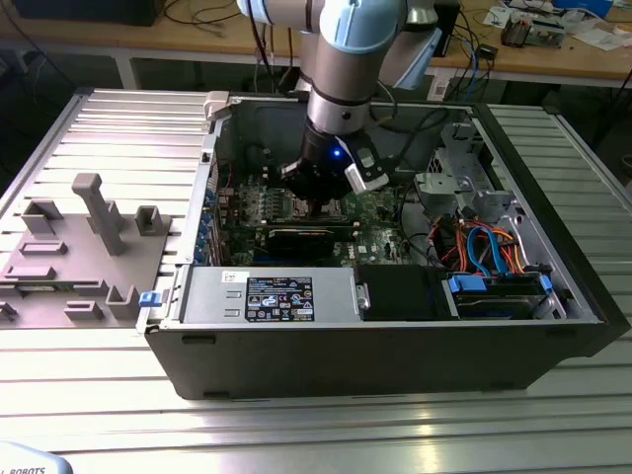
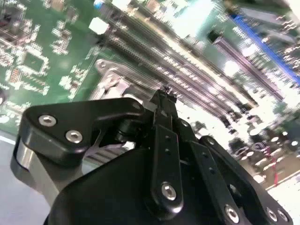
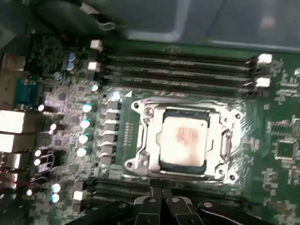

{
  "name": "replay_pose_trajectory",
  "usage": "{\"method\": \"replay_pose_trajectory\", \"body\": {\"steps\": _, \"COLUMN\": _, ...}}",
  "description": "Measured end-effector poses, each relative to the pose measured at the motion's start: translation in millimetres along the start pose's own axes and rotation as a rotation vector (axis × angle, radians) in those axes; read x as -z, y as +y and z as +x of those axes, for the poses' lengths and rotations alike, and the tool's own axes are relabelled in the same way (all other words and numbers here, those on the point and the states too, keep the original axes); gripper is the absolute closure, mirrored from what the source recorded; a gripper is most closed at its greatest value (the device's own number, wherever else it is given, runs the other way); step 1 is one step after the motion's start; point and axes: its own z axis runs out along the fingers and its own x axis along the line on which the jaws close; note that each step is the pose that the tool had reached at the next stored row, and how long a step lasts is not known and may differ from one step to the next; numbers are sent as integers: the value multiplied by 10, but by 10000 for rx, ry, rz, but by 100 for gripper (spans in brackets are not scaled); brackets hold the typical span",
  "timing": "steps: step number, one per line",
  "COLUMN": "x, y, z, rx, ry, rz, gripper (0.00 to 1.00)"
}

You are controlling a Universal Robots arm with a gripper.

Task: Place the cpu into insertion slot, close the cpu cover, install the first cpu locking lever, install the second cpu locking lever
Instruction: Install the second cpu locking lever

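In the first wrist view the cpu (image 3: 183, 140), a dull silver square, lies flat inside the insertion slot (image 3: 134, 163) on the green board. The cpu cover (image 3: 151, 133), a thin silver frame, lies down around it with the chip showing through its window. My gripper (image 3: 161, 191) hovers just off one edge of the socket with its black fingers pressed together and nothing between them. The second wrist view shows the same shut gripper (image 2: 164, 93) above the slot's shiny rim (image 2: 112, 82). In the exterior view my gripper (image 1: 318, 202) reaches down into the open computer case.
Long black memory slots (image 3: 178, 70) run beside the socket, and a row of capacitors (image 3: 84, 124) lines another side. A black card (image 1: 296, 240), the power supply (image 1: 267, 296) and coloured cables (image 1: 489, 247) crowd the case. A grey fixture (image 1: 89, 247) sits at the exterior view's left.
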Motion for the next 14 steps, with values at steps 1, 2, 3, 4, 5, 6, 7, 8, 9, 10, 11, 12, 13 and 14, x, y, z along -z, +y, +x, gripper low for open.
{"method": "replay_pose_trajectory", "body": {"steps": 1, "x": 3, "y": 138, "z": -142, "rx": -9, "ry": 70, "rz": 61, "gripper": 89}}
{"method": "replay_pose_trajectory", "body": {"steps": 2, "x": 3, "y": 159, "z": -167, "rx": -11, "ry": 73, "rz": 73, "gripper": 89}}
{"method": "replay_pose_trajectory", "body": {"steps": 3, "x": 3, "y": 181, "z": -191, "rx": -10, "ry": 76, "rz": 82, "gripper": 89}}
{"method": "replay_pose_trajectory", "body": {"steps": 4, "x": 4, "y": 206, "z": -214, "rx": -11, "ry": 79, "rz": 89, "gripper": 89}}
{"method": "replay_pose_trajectory", "body": {"steps": 5, "x": 5, "y": 232, "z": -234, "rx": -11, "ry": 82, "rz": 94, "gripper": 89}}
{"method": "replay_pose_trajectory", "body": {"steps": 6, "x": 5, "y": 269, "z": -254, "rx": -13, "ry": 85, "rz": 96, "gripper": 89}}
{"method": "replay_pose_trajectory", "body": {"steps": 7, "x": 14, "y": 289, "z": -259, "rx": -16, "ry": 89, "rz": 120, "gripper": 89}}
{"method": "replay_pose_trajectory", "body": {"steps": 8, "x": 31, "y": 299, "z": -260, "rx": -18, "ry": 93, "rz": 147, "gripper": 89}}
{"method": "replay_pose_trajectory", "body": {"steps": 9, "x": 57, "y": 304, "z": -259, "rx": -19, "ry": 96, "rz": 178, "gripper": 89}}
{"method": "replay_pose_trajectory", "body": {"steps": 10, "x": 82, "y": 308, "z": -258, "rx": -21, "ry": 98, "rz": 201, "gripper": 89}}
{"method": "replay_pose_trajectory", "body": {"steps": 11, "x": 108, "y": 310, "z": -257, "rx": -20, "ry": 99, "rz": 217, "gripper": 89}}
{"method": "replay_pose_trajectory", "body": {"steps": 12, "x": 160, "y": 313, "z": -253, "rx": -22, "ry": 102, "rz": 242, "gripper": 89}}
{"method": "replay_pose_trajectory", "body": {"steps": 13, "x": 208, "y": 315, "z": -249, "rx": -25, "ry": 104, "rz": 258, "gripper": 89}}
{"method": "replay_pose_trajectory", "body": {"steps": 14, "x": 240, "y": 316, "z": -247, "rx": -25, "ry": 105, "rz": 262, "gripper": 89}}
